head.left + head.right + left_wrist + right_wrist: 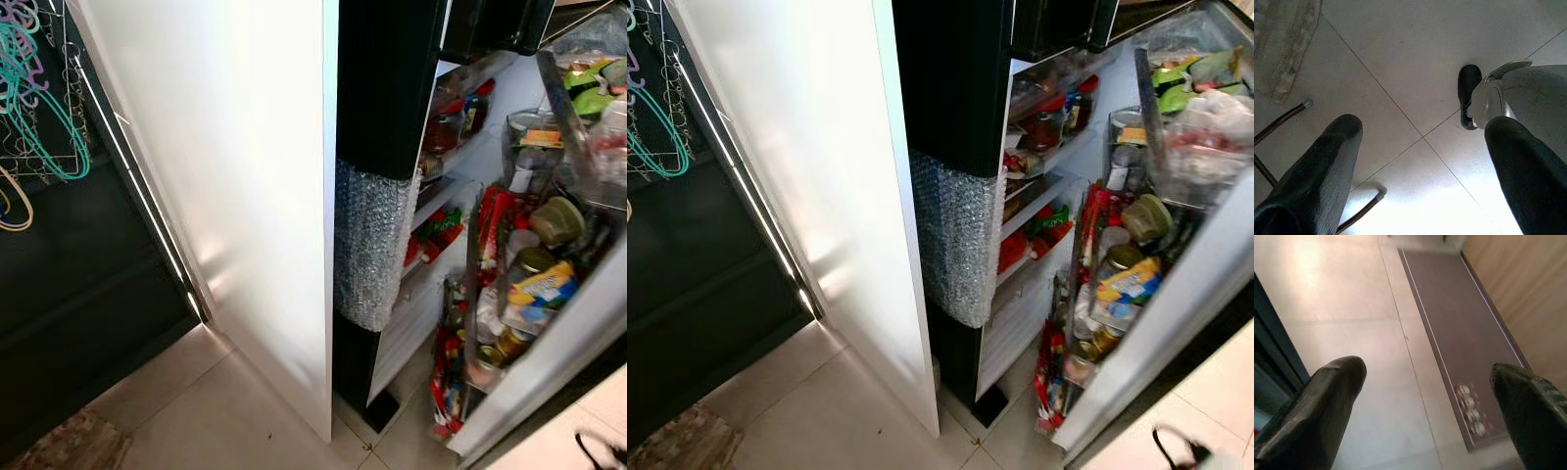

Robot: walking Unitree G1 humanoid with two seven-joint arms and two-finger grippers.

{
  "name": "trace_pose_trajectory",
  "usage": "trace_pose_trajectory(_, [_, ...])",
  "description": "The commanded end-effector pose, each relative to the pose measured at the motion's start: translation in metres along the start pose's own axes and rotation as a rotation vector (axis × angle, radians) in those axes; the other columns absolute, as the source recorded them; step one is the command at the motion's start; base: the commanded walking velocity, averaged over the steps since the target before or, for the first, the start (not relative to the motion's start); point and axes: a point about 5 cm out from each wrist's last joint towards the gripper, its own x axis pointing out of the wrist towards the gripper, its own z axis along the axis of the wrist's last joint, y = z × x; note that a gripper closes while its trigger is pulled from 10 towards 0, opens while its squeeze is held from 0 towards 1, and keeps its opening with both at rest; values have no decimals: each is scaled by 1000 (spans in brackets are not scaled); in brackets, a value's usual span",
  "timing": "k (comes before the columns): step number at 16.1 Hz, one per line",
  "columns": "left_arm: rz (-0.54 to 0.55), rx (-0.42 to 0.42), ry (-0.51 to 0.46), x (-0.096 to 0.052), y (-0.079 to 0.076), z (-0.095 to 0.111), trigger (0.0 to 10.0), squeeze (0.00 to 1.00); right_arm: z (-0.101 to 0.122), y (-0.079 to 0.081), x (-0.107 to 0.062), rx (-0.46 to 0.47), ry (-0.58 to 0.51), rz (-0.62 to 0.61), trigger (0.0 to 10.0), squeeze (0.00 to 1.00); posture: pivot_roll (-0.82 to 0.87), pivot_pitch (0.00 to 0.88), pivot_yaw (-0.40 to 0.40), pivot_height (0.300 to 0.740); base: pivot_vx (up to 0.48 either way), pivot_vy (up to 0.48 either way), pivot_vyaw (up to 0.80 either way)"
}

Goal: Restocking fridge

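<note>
fridge (pixel 460 196) open ahead, toward right side; door shelves (pixel 519 294) crowded. left gripper (pixel 1420 161) and right gripper (pixel 1425 406) spread wide, empty, aimed floorward. right arm nearer, by judgement.

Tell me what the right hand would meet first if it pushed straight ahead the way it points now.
Probably the pale tiled floor: the open right hand points down at it, with the dark mat just beside that line.

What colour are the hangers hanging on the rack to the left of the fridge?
The hangers are mostly teal, seen best in the left eye view.
</note>
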Motion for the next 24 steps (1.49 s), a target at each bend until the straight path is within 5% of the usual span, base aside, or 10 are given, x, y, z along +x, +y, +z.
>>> trace_pose_trajectory(1, [5,21,8,0,3,-1,10000,0,17,10,2,0,-78,30,10000,0,1,0,28,740,0,0,0])
trace_pose_trajectory(9, [3,23,11,0,3,-1,10000,0,51,57,-15,-117,-340,336,10000,0,3,0,25,740,0,0,0])
trace_pose_trajectory(20, [3,18,10,0,2,-1,10000,0,81,126,-63,-133,-415,1090,10000,0,12,0,17,740,0,0,0])
trace_pose_trajectory(24, [1,15,10,0,1,-1,10000,0,79,123,-60,-101,-372,1106,10000,0,13,0,14,740,0,0,0])
